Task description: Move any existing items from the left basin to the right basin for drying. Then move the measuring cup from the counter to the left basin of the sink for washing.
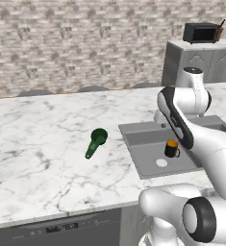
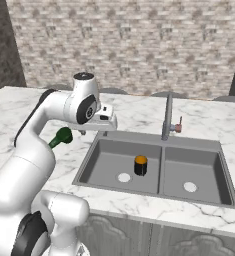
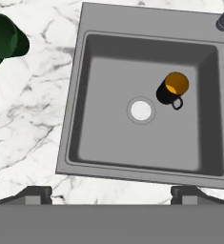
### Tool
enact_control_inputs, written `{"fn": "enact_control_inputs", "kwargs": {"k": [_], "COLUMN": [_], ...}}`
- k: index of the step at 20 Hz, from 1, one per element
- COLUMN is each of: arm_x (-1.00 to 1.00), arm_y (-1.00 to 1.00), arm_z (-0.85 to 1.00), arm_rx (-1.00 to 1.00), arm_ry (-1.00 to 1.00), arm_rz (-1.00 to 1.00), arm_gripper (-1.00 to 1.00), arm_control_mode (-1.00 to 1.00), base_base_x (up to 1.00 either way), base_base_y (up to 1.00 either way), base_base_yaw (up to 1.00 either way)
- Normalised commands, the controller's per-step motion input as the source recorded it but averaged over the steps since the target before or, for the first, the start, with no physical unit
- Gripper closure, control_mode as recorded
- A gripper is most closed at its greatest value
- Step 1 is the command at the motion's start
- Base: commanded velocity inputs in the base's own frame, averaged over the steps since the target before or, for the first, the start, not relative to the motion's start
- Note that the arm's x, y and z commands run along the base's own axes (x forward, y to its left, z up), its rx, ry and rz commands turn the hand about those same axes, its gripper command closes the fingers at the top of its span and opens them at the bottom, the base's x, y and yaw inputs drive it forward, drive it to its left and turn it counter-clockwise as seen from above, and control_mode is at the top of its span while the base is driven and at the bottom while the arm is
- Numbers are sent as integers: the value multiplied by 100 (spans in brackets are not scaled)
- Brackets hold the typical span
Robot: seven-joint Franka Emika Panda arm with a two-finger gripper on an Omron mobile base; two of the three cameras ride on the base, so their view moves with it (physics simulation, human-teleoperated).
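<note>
A small orange-and-black cup stands upright in the left basin near the divider, right of the pale drain. The right basin holds nothing. On the counter, left of the sink, lies the dark green measuring cup, handle towards the front. My gripper hangs open above the left basin's front part, well above the basin. In the hand view its fingertips stand wide apart with nothing between them; the orange cup is ahead to the right, and the measuring cup sits at the upper left.
A grey faucet with a red-tipped lever rises behind the sink's divider. A brick wall runs behind the counter. At the back right a dark microwave sits on a grey cabinet. Broad open marble lies left of the sink.
</note>
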Motion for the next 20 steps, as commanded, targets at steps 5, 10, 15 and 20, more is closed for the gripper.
{"fn": "enact_control_inputs", "kwargs": {"k": [5,10,15,20], "arm_x": [0,3,8,4], "arm_y": [-33,-28,-25,-28], "arm_z": [-14,-15,-15,-17], "arm_rx": [0,0,0,0], "arm_ry": [5,7,9,5], "arm_rz": [0,-2,-5,-5], "arm_gripper": [-100,-100,-100,-100], "arm_control_mode": [-100,-100,-100,-100], "base_base_x": [0,0,0,0], "base_base_y": [0,0,0,0], "base_base_yaw": [0,0,0,0]}}
